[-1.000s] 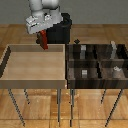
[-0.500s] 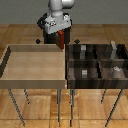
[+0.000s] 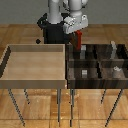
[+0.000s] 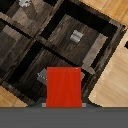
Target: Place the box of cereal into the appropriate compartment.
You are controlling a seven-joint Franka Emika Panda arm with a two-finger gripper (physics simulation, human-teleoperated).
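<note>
The box of cereal [image 3: 79, 41] is a flat red box that hangs upright from my gripper [image 3: 78, 33], which is shut on its top end. It is held above the back left compartment of the dark wooden compartment bin [image 3: 98, 62] on the exterior view's right. In the wrist view the red box [image 4: 64, 86] fills the lower middle. Under it lie dark compartments, one of which holds a small grey block [image 4: 76, 36]. The gripper's fingers are mostly hidden behind the box.
A light wooden tray [image 3: 10, 65] stands beside the bin on the exterior view's left, both on thin metal legs. Small grey blocks [image 3: 84, 73] [image 3: 116, 71] lie in the front compartments, and another [image 3: 114, 46] stands at the back right. The robot base [image 3: 51, 27] is behind.
My gripper has carried the red box toward the exterior view's right, from over the light tray's back corner to over the dark bin's back left part.
</note>
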